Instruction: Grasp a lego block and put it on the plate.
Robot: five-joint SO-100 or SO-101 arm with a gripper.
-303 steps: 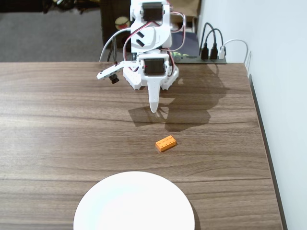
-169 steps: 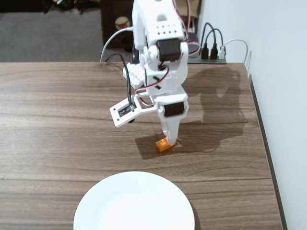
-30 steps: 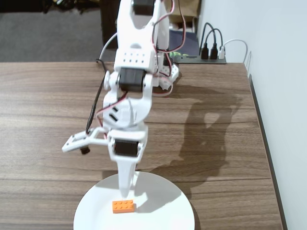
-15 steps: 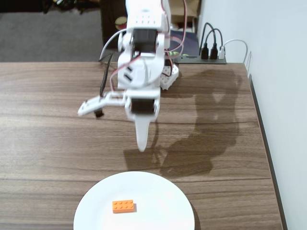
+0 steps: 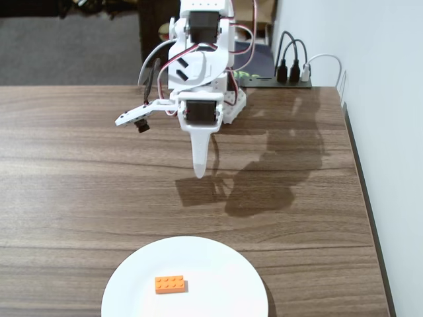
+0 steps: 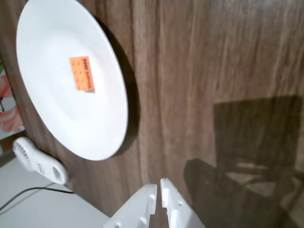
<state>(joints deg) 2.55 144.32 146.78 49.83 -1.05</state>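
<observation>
Gripper (image 6: 158, 187): the two white fingers (image 6: 172, 197) lie pressed together with only a hairline seam between them, nothing pinched. In the fixed view the gripper (image 5: 199, 173) points down at bare wood, well above the table, its shadow falling just beside the tip. Empty and closed, so the arm looks to be still moving back, clear of the work, not lined up for a grasp.

Table (image 5: 66, 185): dark wood grain, bare under the gripper.

White plate (image 5: 218, 261) sits at the near edge of the fixed view, well apart from the gripper; in the wrist view the plate (image 6: 57, 118) fills the upper left.

Orange lego block (image 5: 170, 284): lying flat, studs up, on the plate, a little left of its middle, touching nothing else. Wrist view agrees: lego block (image 6: 81, 74) well inside the rim.

Judgement: the placing appears done; nothing left to carry. Block sits far enough from the rim that sliding off seems unlikely.
</observation>
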